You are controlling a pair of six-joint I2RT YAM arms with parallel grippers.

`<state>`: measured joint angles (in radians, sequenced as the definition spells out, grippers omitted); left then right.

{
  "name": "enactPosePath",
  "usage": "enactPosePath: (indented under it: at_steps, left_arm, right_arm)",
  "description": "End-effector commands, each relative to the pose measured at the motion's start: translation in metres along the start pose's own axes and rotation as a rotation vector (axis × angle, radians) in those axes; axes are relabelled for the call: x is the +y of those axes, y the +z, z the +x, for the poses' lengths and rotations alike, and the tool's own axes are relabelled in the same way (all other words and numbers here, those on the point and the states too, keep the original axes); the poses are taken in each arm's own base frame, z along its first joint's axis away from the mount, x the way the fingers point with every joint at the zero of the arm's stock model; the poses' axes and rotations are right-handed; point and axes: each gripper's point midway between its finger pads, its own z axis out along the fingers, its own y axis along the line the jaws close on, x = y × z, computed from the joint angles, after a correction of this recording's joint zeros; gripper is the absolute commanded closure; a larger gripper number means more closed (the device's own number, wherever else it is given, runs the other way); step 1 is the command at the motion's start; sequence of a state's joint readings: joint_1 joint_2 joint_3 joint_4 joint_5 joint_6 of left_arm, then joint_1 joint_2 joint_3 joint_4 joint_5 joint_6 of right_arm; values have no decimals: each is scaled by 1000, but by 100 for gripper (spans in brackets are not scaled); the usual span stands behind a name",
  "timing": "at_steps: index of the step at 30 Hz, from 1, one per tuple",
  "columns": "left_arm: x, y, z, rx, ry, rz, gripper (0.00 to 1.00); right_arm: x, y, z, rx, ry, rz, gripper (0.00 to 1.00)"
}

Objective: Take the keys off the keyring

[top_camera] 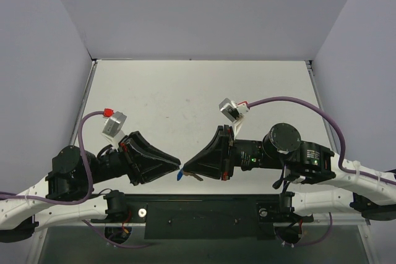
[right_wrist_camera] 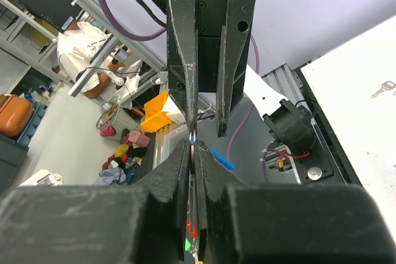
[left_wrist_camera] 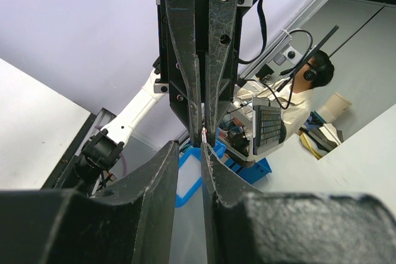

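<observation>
From above, the two arms meet nose to nose low in the middle of the frame, above the near edge of the white table (top_camera: 198, 91). The left gripper (top_camera: 177, 167) and the right gripper (top_camera: 186, 169) are tip against tip, and the keyring (top_camera: 179, 175) shows as a blue speck just under where they meet. The key is a small grey shape just right of the blue speck. In the left wrist view, the left fingers (left_wrist_camera: 162, 171) stand slightly apart at the bottom, while the right gripper's jaws at centre are pinched together on a thin glint of metal. In the right wrist view, the right jaws are clenched on the keyring (right_wrist_camera: 221, 158), its blue tag poking out just right of centre. The left jaws above are released, with a clear gap between them. A lone silver key (right_wrist_camera: 383, 88) lies on the table at the upper right edge.
</observation>
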<state>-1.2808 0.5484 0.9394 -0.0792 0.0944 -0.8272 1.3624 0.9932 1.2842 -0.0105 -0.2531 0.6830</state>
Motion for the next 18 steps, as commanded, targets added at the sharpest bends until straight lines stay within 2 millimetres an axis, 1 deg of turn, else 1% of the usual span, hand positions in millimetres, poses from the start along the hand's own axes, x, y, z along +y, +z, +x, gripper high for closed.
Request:
enactPosePath:
  at_steps: [1, 7, 12, 18]
  left_arm:
    - [-15, 0, -10, -33, 7, 60, 69]
    - [-14, 0, -8, -31, 3, 60, 68]
    - [-19, -5, -15, -53, 10, 65, 68]
    - [-20, -8, -17, -62, 10, 71, 68]
  right_arm:
    - [-1, 7, -6, -30, -7, 8, 100]
    - [-4, 7, -6, -30, -10, 23, 100]
    - [-6, 6, -6, -31, -10, 33, 100]
    - [-8, 7, -8, -41, -11, 46, 100]
